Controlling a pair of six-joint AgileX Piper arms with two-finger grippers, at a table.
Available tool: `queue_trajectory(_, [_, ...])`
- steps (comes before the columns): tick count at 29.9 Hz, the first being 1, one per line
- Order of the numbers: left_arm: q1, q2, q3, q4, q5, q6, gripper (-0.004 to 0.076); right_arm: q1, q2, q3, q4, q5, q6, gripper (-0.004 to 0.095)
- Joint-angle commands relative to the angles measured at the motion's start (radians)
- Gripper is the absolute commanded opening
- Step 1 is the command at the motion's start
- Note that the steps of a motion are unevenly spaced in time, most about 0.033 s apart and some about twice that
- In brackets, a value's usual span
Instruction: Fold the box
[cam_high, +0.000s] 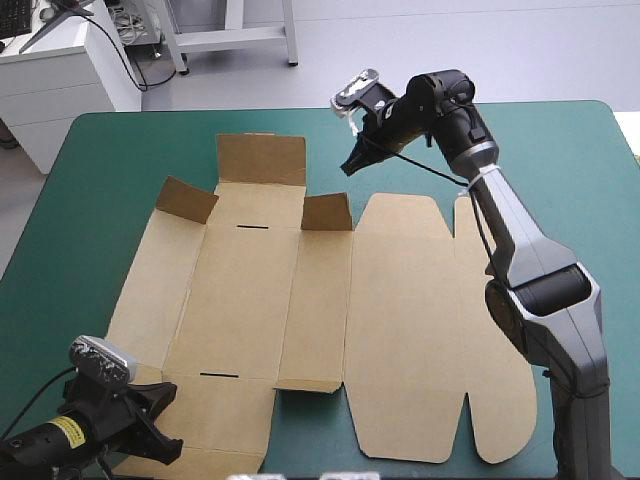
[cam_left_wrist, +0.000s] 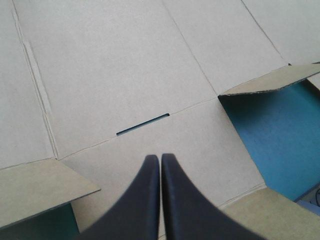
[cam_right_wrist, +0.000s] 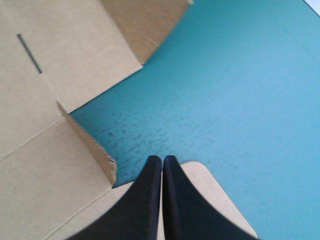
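Brown box (cam_high: 300, 310), plain; teal-green cover (cam_high: 560, 160); black fingers (cam_left_wrist: 150, 200).

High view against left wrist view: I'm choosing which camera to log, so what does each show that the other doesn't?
Only the high view: the whole flat brown board box, its far slot, and the right gripper near the box's far edge. Only the left wrist view: the left gripper shut, its black fingers meeting just short of the near slot. Both: that slot, raised corner flaps, and the teal-green table cover.

The brown box (cam_high: 300, 330) lies nearly flat, small flaps raised.
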Motion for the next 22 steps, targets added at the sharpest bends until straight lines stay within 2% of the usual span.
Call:
queue_trajectory(1, [-0.002,0.009,-0.034,-0.024,-0.054,-0.002,-0.0008,-0.026,-0.099,-0.026,-0.078,0.005,0.176,-0.0013])
queue_trajectory(7, [-0.002,0.009,-0.034,-0.022,-0.054,-0.002,-0.0008,-0.078,-0.16,-0.014,-0.081,0.005,0.259,-0.0013])
queue_trajectory(12, [-0.002,0.009,-0.034,-0.022,-0.054,-0.002,-0.0008,-0.123,-0.251,0.086,-0.088,0.005,0.263,-0.0013])
queue_trajectory(18, [-0.002,0.009,-0.034,-0.022,-0.054,-0.002,-0.0008,-0.197,-0.428,0.337,-0.164,0.005,0.267,-0.0013])
queue_trajectory(22, [-0.002,0.009,-0.034,-0.022,-0.058,-0.001,-0.0008,-0.247,-0.573,0.532,-0.162,0.005,0.256,-0.0013])
